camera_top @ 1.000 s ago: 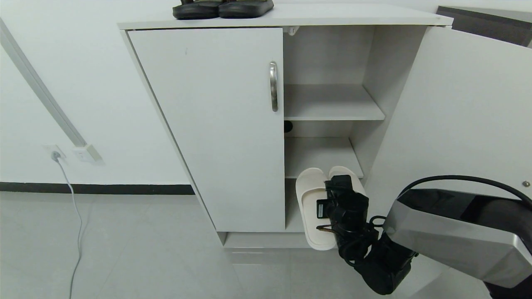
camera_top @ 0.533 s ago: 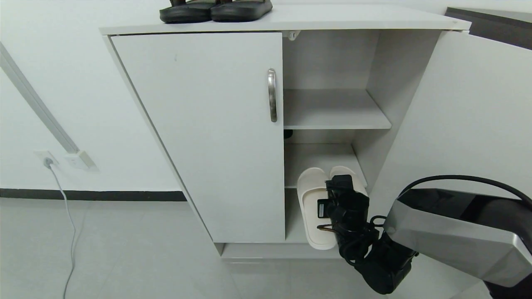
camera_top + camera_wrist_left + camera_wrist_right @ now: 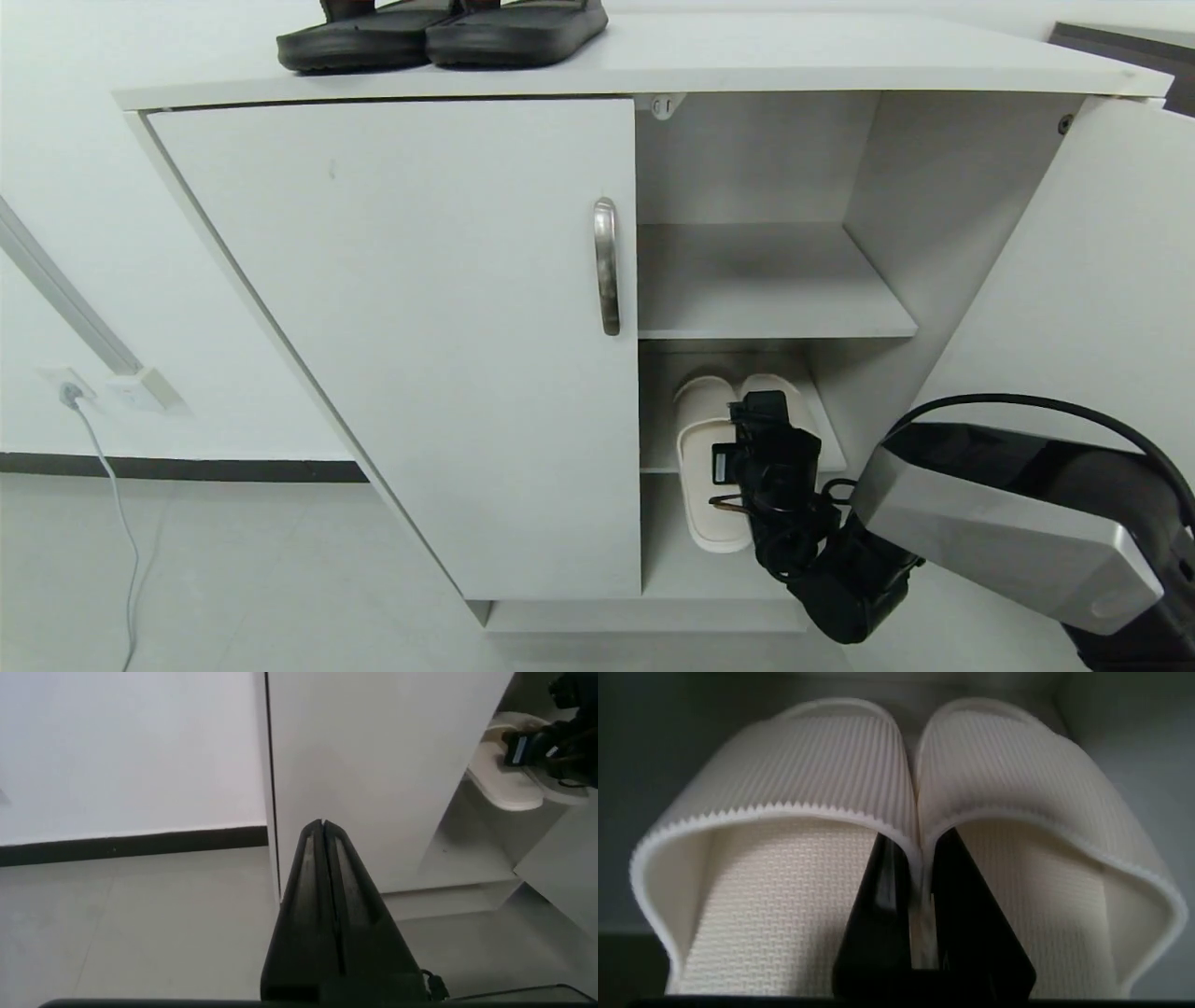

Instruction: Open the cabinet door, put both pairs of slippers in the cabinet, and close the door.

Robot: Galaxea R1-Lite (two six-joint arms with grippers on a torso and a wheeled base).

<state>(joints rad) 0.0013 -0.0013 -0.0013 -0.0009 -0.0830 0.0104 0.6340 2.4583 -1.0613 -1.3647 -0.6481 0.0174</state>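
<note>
R claw (image 3: 758, 420) is clamped on the touching inner edges of the white slippers (image 3: 705, 457), both at once; toes sit over the lower shelf (image 3: 656, 420) of the cabinet (image 3: 747, 65), heels hang out front. Risks as we judge them: thin pinch on soft edges, so one slipper could slide out & drop to the floor (image 3: 233, 579); if released this far out, the pair may tip off the shelf lip & later block the open door (image 3: 1102, 280) from shutting. Wrist is close to the cabinet's side wall, could bump it. L claw (image 3: 322, 849) shut, empty, low near the closed door (image 3: 420, 327). Other pair, black slippers (image 3: 439, 37), on cabinet top, not yet stowed
</note>
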